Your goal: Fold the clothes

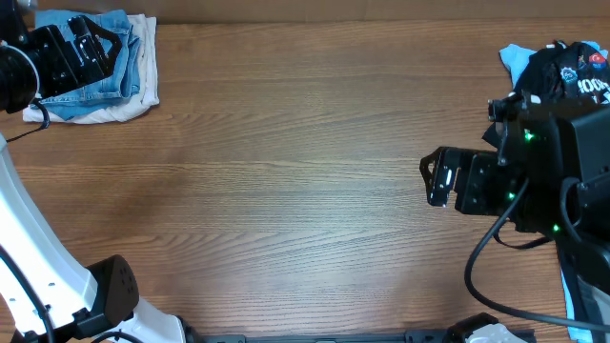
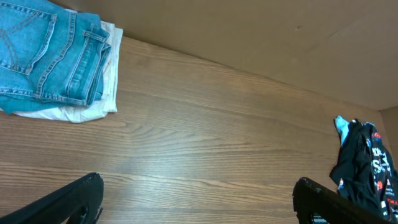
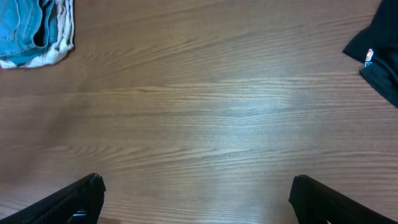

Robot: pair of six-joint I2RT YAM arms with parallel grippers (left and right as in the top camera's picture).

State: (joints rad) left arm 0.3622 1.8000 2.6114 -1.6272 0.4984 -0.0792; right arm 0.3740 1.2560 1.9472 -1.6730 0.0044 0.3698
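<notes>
Folded light-blue jeans (image 1: 95,71) lie on folded beige trousers (image 1: 145,57) at the table's far left corner; both show in the left wrist view (image 2: 50,56) and the right wrist view (image 3: 25,28). A crumpled black printed tee (image 1: 572,71) lies on a pale-blue garment (image 1: 515,62) at the far right; the tee shows in the left wrist view (image 2: 364,165) and the right wrist view (image 3: 379,50). My left gripper (image 2: 199,202) is open and empty, above the stack's left part. My right gripper (image 3: 196,199) is open and empty over bare wood, left of the tee.
The wooden table (image 1: 286,171) spreads between the two piles. The left arm's white base (image 1: 57,286) stands at the near left corner. The right arm's black body and cable (image 1: 534,181) fill the right side.
</notes>
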